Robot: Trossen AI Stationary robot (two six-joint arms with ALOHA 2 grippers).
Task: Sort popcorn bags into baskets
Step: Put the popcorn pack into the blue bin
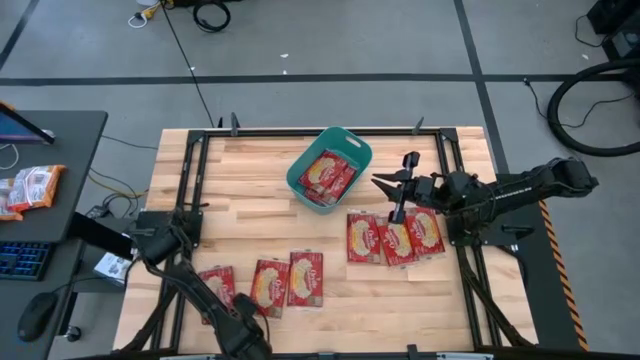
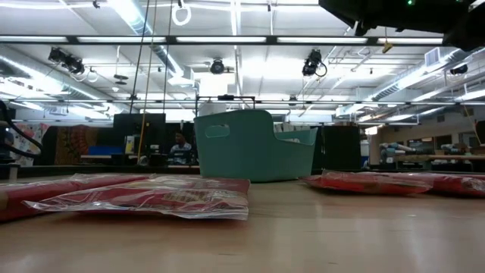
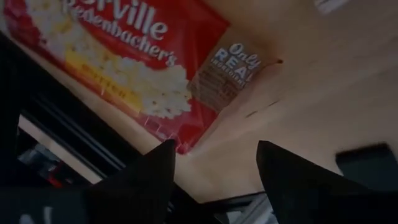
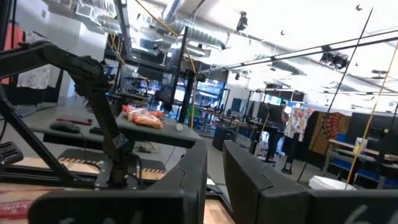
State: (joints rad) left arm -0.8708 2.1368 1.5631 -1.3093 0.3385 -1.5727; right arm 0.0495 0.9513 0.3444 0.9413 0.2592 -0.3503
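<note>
The teal basket [image 1: 328,168] [image 2: 254,144] stands at the table's far middle with red popcorn bags [image 1: 327,176] inside it. Three more bags [image 1: 395,238] lie flat to its near right. Another three [image 1: 268,282] [image 2: 144,199] lie flat toward the near left. My left gripper [image 1: 248,318] [image 3: 214,168] is open at the near edge, slanting down just short of a bag's corner [image 3: 186,140], touching nothing. My right gripper [image 1: 392,190] [image 4: 214,165] hangs high over the right group, pointing toward the left. Its fingers are almost together and hold nothing.
Black frame rails [image 1: 195,180] run along the table's edges. A dark side table [image 1: 50,200] at the left carries snack packets [image 1: 30,188], a keyboard and a mouse. Bare wood [image 1: 230,190] lies between the basket and the left rail.
</note>
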